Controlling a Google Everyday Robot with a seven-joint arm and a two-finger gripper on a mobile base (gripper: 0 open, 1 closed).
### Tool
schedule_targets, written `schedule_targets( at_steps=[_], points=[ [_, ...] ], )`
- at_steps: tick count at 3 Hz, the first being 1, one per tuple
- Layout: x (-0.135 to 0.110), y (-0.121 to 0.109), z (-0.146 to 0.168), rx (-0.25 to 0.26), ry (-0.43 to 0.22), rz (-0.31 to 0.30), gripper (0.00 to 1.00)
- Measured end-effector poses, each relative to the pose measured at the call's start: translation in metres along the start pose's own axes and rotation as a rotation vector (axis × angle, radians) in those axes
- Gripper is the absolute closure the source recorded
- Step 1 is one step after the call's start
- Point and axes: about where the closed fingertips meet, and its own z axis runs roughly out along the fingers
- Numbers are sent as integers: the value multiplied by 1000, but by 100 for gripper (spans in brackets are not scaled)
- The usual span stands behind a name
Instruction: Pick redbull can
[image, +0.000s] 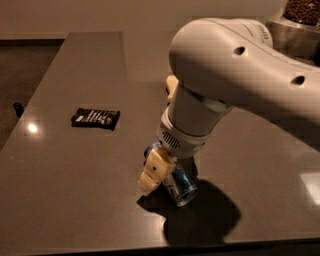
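Note:
The redbull can (179, 188) lies on its side on the dark table (75, 190), blue and silver, with one silver end toward the front. My gripper (156, 172), with cream-coloured tips, is down at the can, against its left side near the table surface. The big white arm (235, 65) reaches in from the upper right and hides the far side of the can and gripper.
A black snack wrapper (95, 118) lies flat to the left. A pale cream block (171, 84) peeks out behind the arm. A metal container of brown beans (300, 20) stands at the back right. The table's front edge runs well below the can.

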Motion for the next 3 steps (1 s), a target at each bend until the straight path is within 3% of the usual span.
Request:
schedule_targets(
  at_steps=[2,3],
  points=[
    [-5,-8,-23,22,-13,-37,61],
    [-12,-17,-58,71,-45,-70,93]
  ],
)
